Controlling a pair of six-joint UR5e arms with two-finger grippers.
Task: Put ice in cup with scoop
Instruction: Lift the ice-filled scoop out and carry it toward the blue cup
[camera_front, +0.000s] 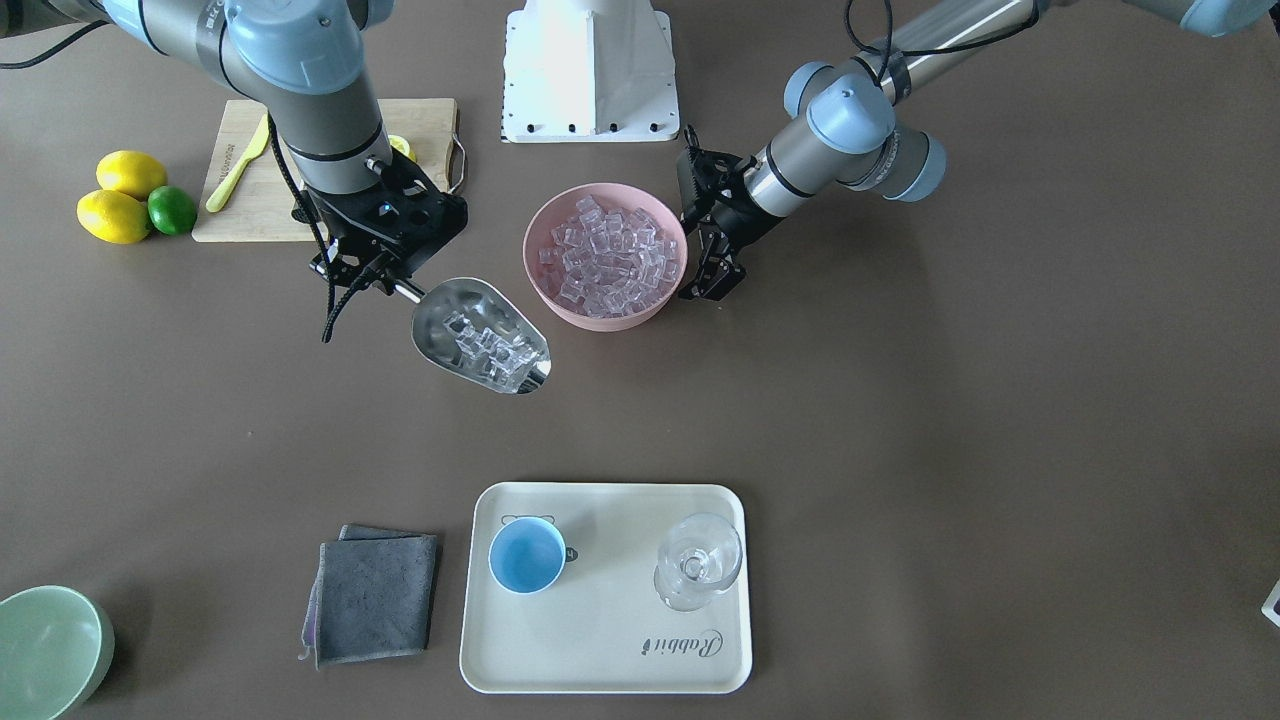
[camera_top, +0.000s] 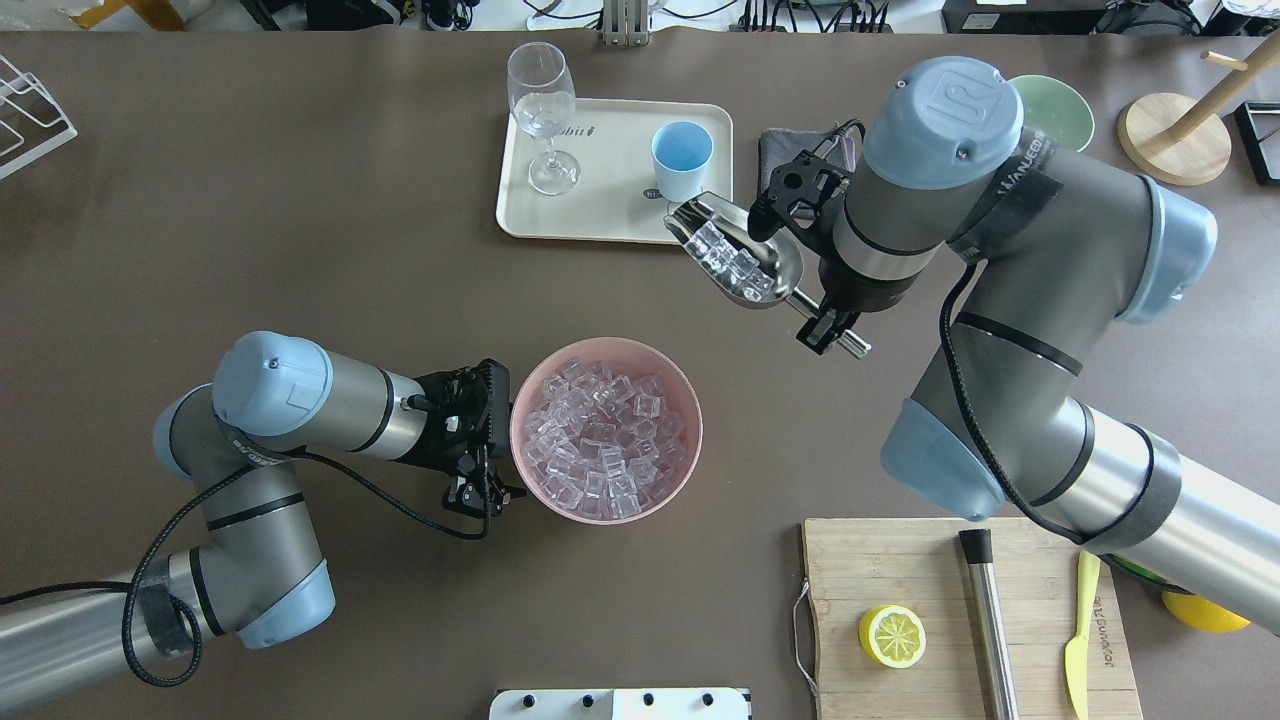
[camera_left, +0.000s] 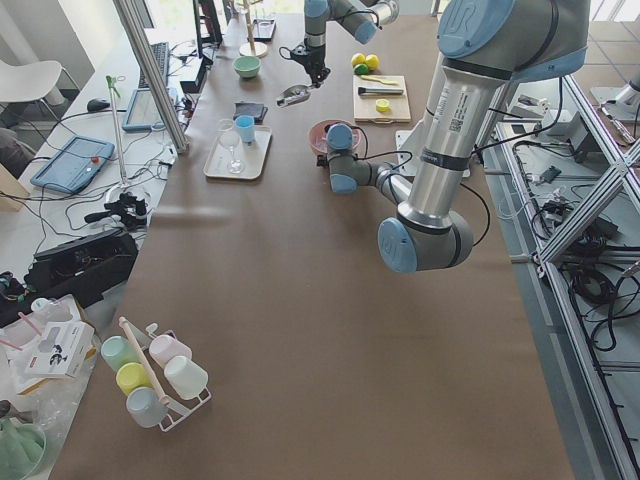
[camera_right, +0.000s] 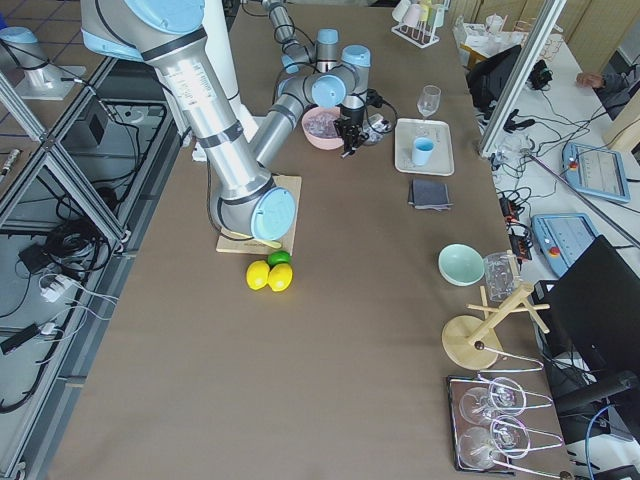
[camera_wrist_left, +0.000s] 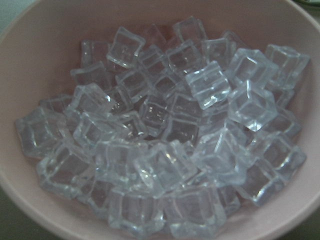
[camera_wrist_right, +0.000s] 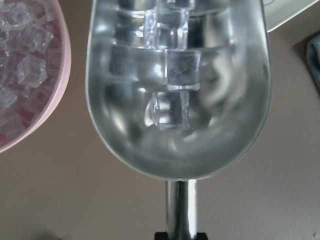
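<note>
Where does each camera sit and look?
Front: across the table, facing the robot; both arms.
Overhead: behind the robot, looking down; both arms.
Left side: table's left end; left arm near.
Right side: table's right end; right arm near.
Left wrist: down on ice; no arm.
Right wrist: along the scoop; no arm.
Front and overhead share the cup.

The cream rectangular plastic tray (camera_front: 560, 650) bears "Rabbit" in dark script — upside down in the front-facing view. Print on the yellow-green plastic knife (camera_top: 1078, 640) is too small to read.
</note>
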